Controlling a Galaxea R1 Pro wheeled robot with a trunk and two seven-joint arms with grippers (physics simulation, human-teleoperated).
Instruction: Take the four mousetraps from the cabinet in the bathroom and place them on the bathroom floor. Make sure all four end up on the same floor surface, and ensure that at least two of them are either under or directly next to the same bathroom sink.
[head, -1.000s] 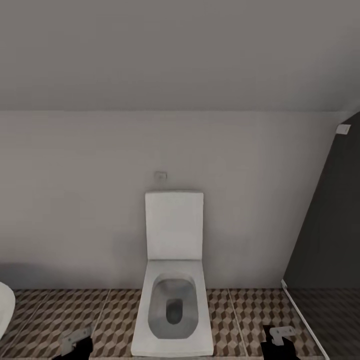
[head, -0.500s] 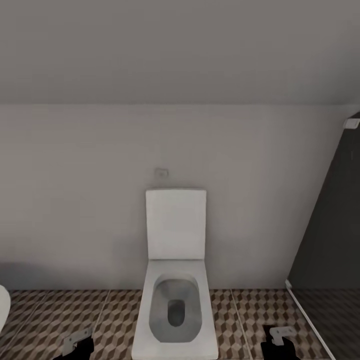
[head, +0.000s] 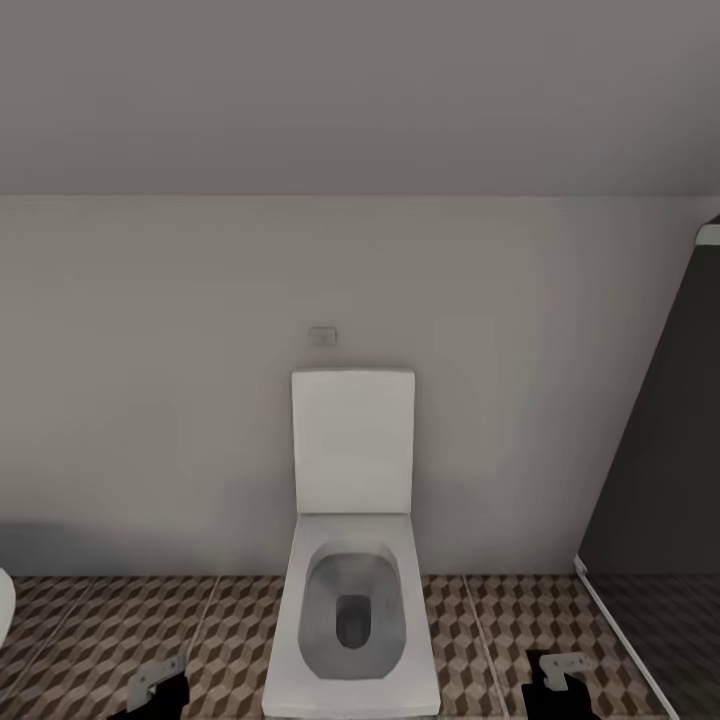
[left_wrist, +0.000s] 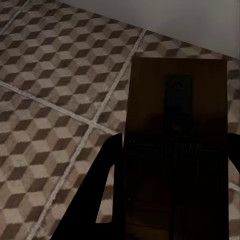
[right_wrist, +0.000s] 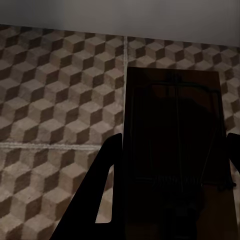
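L gripper is clamped on a mousetrap, the board standing between its dark fingers above the bathroom floor. R gripper likewise pinches a second mousetrap, wire parts facing the cam, cube tiles beneath. In head view both grippers sit at the frame's lower edge, either side of a white toilet, lid up against a grey wall. Dark panel at right.

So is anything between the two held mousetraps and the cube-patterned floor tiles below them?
Nothing visible. The left jaws grip a flat brown wooden mousetrap and the right jaws another, each over bare brown-and-beige cube-patterned floor tiles. The white rectangular toilet stands between the two arms, not beneath either trap.
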